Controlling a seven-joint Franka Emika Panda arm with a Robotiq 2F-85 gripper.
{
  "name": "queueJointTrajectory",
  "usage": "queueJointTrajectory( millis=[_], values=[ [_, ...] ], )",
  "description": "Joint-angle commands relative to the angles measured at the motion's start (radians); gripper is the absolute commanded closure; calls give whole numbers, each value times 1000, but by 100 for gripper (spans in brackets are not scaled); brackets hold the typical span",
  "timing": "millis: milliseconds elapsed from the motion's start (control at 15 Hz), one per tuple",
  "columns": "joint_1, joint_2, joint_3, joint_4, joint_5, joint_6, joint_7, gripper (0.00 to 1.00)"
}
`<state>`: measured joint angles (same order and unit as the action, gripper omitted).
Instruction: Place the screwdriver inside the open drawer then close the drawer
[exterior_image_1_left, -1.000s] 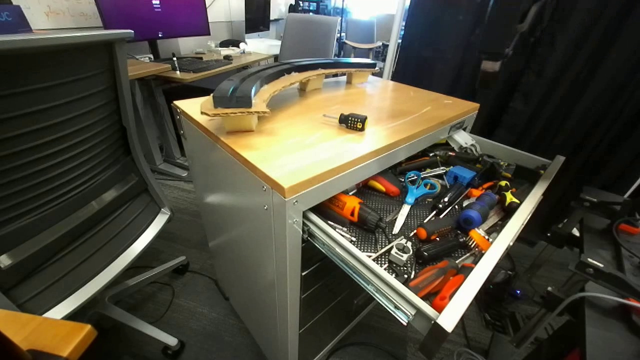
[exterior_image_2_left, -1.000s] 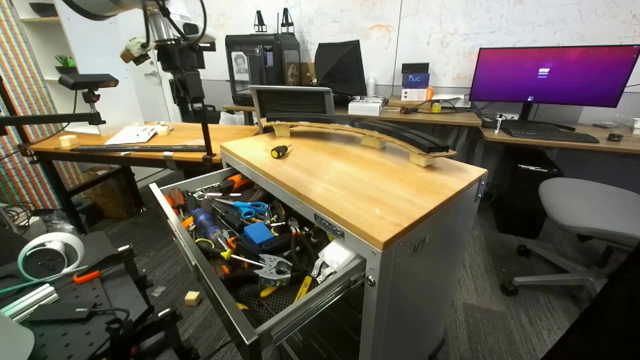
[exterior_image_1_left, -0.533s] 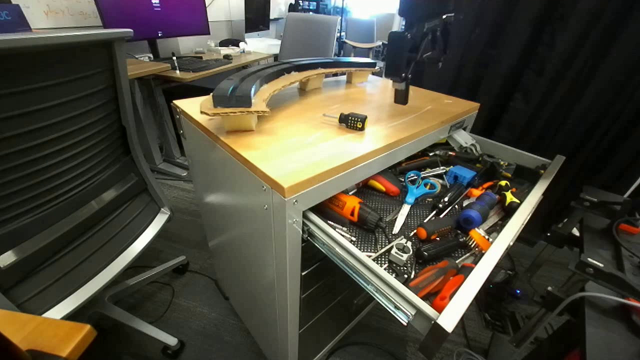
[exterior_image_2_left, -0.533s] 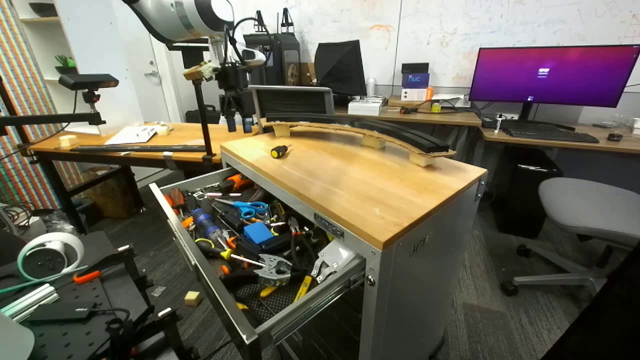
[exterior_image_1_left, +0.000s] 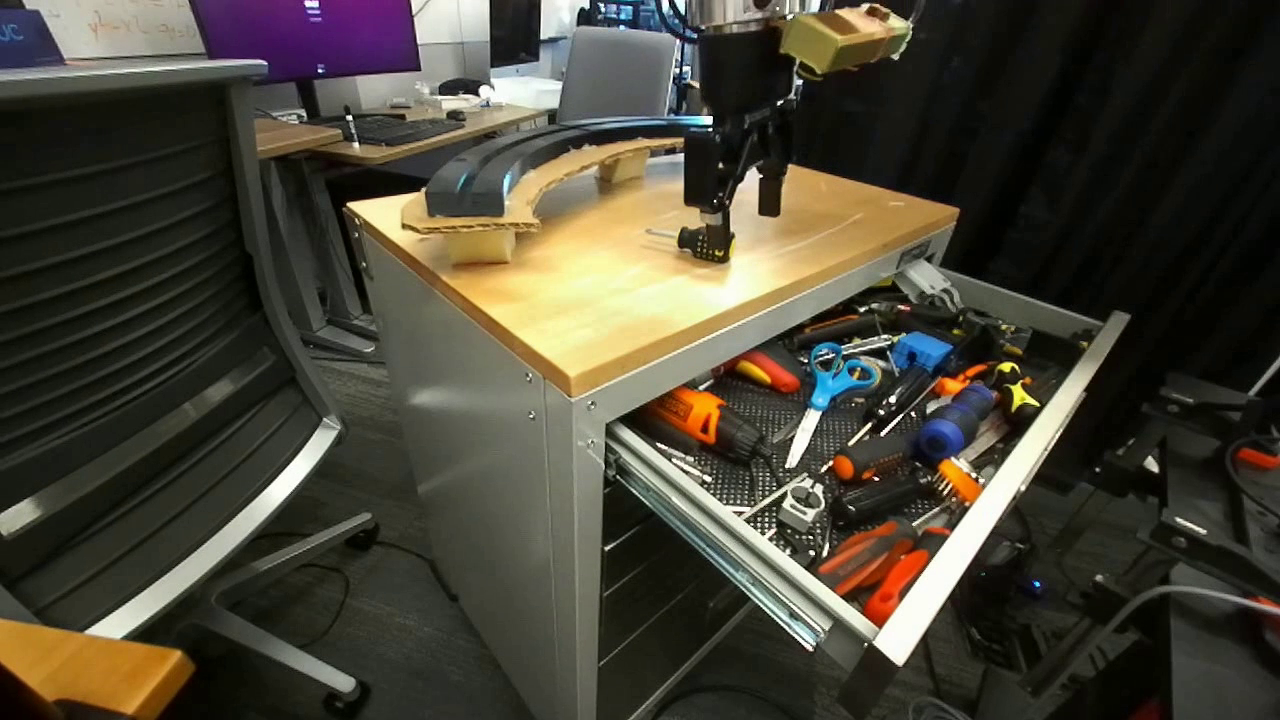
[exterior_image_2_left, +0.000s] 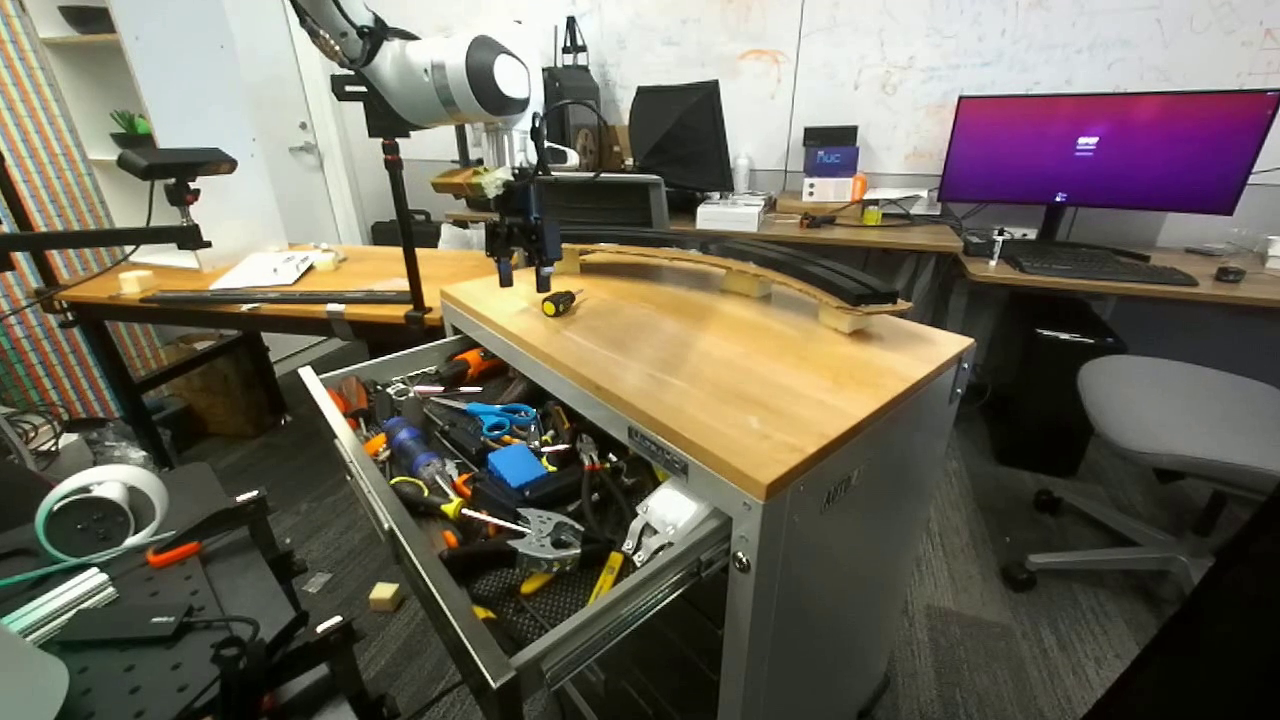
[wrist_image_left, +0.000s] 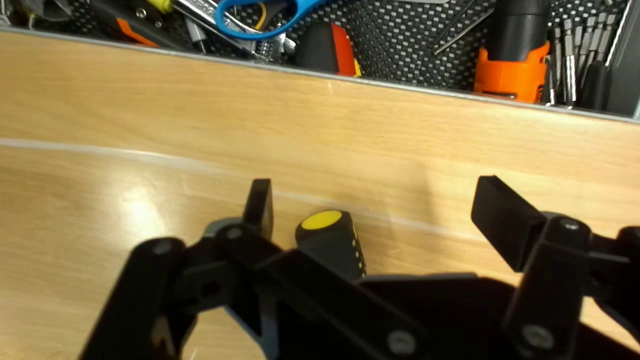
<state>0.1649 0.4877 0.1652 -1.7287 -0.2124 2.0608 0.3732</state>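
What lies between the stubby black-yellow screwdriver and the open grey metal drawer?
From screwdriver to drawer, the wrist view shows light wooden tabletop, crossed by a pale streak, then a thin grey metal edge.

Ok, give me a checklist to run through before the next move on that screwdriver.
1. Gripper open: ok, jaws well apart.
2. Screwdriver centred in the opening: not ok, it appears nearer one jaw in the wrist view.
3. Gripper low enough to grip it: not ok, the fingers are still above it.
4. Drawer open: ok, pulled out in both exterior views.
5. Landing spot inside: ok, bare mat shows beside the blue scissors.
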Motion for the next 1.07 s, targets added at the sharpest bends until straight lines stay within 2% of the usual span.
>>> queueJointTrajectory(
  millis=[0,467,533,600,1000],
  values=[
    [24,38,-46,83,20,-52,-95,0],
    [46,139,-64,211,19,-82,-130,0],
    [51,154,-64,230,20,-84,-133,25],
    [48,156,-64,228,23,-74,-143,27],
    [32,132,-77,174,33,-21,-164,73]
  ],
)
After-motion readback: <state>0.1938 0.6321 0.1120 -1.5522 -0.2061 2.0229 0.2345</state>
